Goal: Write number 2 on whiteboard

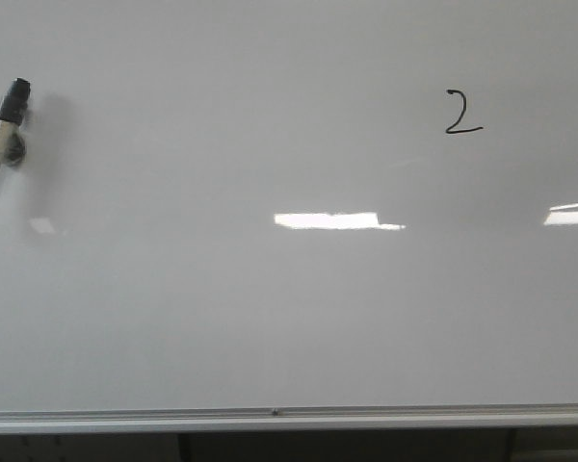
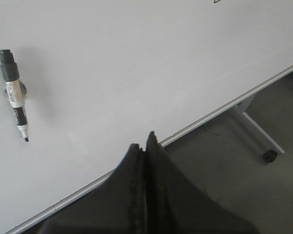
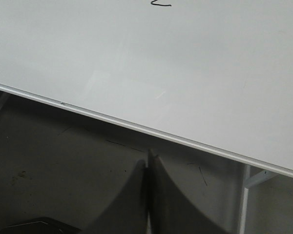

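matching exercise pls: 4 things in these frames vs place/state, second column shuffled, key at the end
1. number 2
2. marker
3. rail
4. left gripper

A. runs along the whiteboard's lower edge
B. shut, empty
C. on the board, far left in the front view
D. drawn in black, upper right in the front view

Pairs: 1-D, 2-C, 3-A, 4-B
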Action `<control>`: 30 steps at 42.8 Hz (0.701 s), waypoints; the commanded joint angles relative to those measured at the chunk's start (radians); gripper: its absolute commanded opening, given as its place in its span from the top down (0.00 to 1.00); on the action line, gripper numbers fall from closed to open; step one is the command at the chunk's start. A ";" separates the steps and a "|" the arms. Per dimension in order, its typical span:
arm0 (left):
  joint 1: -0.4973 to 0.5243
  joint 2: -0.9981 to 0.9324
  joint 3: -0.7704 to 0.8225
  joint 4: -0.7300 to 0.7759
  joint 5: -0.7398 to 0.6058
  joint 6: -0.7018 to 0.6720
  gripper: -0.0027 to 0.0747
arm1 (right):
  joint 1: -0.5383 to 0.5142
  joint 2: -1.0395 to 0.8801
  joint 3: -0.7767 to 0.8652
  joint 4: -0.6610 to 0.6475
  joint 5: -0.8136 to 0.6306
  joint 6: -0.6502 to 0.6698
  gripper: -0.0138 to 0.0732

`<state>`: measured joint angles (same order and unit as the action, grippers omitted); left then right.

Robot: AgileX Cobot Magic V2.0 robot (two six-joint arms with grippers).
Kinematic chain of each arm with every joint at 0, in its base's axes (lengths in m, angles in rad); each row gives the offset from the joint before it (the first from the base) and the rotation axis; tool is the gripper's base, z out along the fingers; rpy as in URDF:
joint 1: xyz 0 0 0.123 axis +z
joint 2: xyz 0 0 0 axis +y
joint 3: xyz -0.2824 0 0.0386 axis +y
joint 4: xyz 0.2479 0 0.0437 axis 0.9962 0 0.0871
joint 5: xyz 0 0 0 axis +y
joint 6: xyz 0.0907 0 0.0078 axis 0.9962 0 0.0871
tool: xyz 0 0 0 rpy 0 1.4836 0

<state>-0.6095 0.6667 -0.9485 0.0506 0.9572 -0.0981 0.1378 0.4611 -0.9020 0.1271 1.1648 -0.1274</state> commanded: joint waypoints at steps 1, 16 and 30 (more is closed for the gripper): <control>-0.008 0.000 -0.024 0.016 -0.070 -0.019 0.99 | -0.005 0.006 -0.021 -0.004 -0.062 0.001 0.92; -0.008 0.000 -0.024 0.016 -0.069 -0.019 0.99 | -0.005 0.006 -0.021 -0.004 -0.051 0.001 0.92; 0.075 -0.052 0.025 0.043 -0.101 -0.012 0.99 | -0.005 0.006 -0.021 -0.004 -0.050 0.001 0.92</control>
<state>-0.5846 0.6424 -0.9262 0.0638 0.9443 -0.1039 0.1378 0.4611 -0.9020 0.1271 1.1683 -0.1258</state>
